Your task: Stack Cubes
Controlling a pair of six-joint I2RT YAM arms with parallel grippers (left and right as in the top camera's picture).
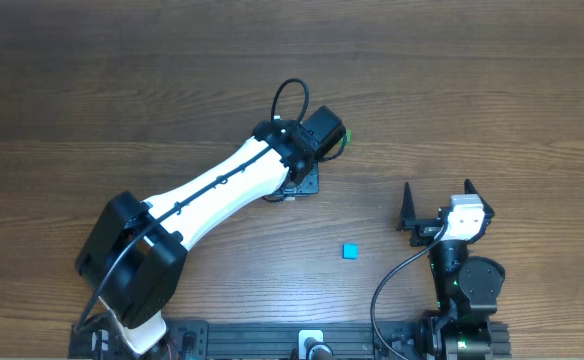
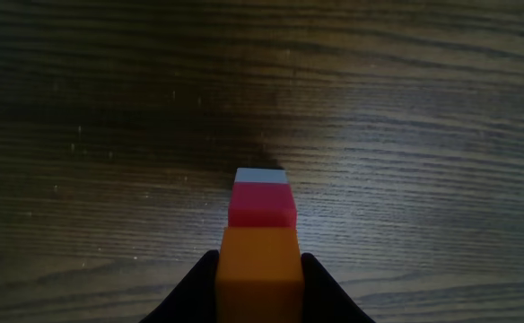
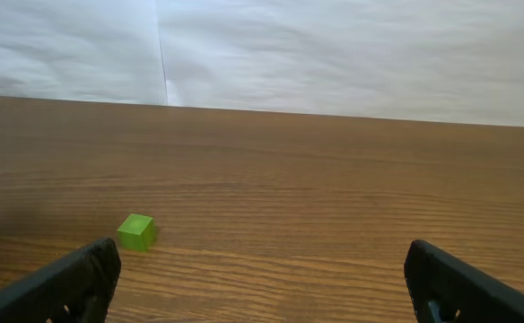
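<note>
One orange cube [image 2: 257,269], probably light, rigid and smooth, sits above the red cube [image 2: 262,206] at table [image 1: 122,80] centre, clamped across opposite flat faces by the left gripper [image 2: 258,285]. Right gripper [image 1: 438,195]: fingers [image 3: 82,283] apart, near right.

Looks like a robotics lab: wood-grain table [image 1: 122,80], plain white backdrop [image 3: 334,54], black mounting rail [image 1: 242,338].

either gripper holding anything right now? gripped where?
Left gripper holds the orange cube, clamped on two opposite side faces. Right gripper is open and empty.
</note>
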